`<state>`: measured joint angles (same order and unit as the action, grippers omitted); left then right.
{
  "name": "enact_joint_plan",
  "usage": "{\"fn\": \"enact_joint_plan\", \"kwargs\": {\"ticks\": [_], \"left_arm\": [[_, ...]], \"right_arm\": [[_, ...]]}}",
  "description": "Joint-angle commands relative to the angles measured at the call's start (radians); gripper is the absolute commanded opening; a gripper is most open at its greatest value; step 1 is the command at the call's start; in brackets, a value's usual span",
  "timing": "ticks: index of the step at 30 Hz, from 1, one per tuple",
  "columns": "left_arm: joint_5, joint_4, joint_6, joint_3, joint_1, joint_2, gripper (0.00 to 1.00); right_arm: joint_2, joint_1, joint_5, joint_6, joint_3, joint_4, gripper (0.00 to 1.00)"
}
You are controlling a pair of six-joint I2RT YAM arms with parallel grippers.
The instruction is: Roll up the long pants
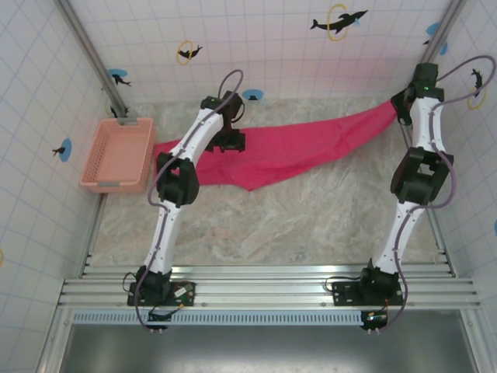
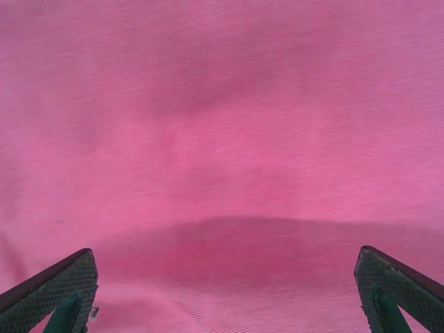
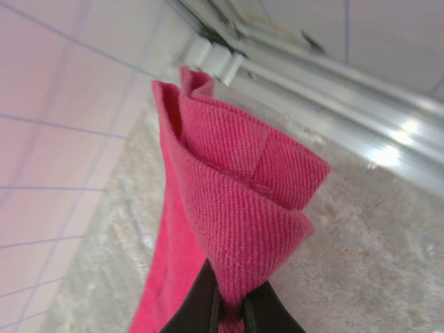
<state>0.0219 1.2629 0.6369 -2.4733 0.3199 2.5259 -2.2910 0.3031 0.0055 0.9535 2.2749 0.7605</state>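
Note:
The long pants [image 1: 287,148] lie as a bright pink-red band across the far part of the table, from near the basket to the far right corner. My left gripper [image 1: 229,141] hovers over their left half. In the left wrist view it is open [image 2: 225,253], its two fingertips [image 2: 66,277] far apart above smooth pink cloth [image 2: 222,139]. My right gripper [image 1: 404,107] holds the right end of the pants, lifted off the table. In the right wrist view it is shut [image 3: 232,313] on a folded hem of the pants [image 3: 243,194], with cloth bunched between the dark fingers [image 3: 205,302].
A pale salmon-pink lattice basket [image 1: 116,154] stands at the left edge beside the pants' left end. Tiled walls close in the back and both sides, with a metal post [image 1: 93,58] at the far left. The mottled table surface [image 1: 311,225] stretches towards the arm bases.

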Motion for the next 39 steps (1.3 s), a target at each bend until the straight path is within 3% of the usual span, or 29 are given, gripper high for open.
{"fn": "enact_joint_plan", "kwargs": {"ticks": [1,12,22,23,32,39], "left_arm": [[-0.085,-0.066,0.096,-0.045,0.049,0.041,0.97],[-0.23,-0.248,0.29,-0.057,0.146,0.13,0.98],[-0.296,-0.332,0.412,-0.108,0.173,0.23,0.98],[-0.3,-0.343,0.424,-0.108,0.21,0.234,0.97],[-0.365,-0.508,0.595,-0.132,0.282,0.286,0.98],[-0.496,-0.7,0.689,-0.11,0.254,0.258,0.98]], "right_arm": [[0.077,0.044,0.022,-0.098,0.089,0.027,0.0],[0.052,0.03,-0.18,-0.189,0.073,-0.004,0.0],[0.082,-0.049,-0.253,-0.289,0.084,-0.017,0.0],[0.087,-0.058,-0.266,-0.295,0.086,-0.019,0.0],[0.167,-0.159,-0.385,-0.349,0.06,0.002,0.0],[0.282,-0.218,-0.409,-0.359,-0.018,-0.007,0.0]]}}
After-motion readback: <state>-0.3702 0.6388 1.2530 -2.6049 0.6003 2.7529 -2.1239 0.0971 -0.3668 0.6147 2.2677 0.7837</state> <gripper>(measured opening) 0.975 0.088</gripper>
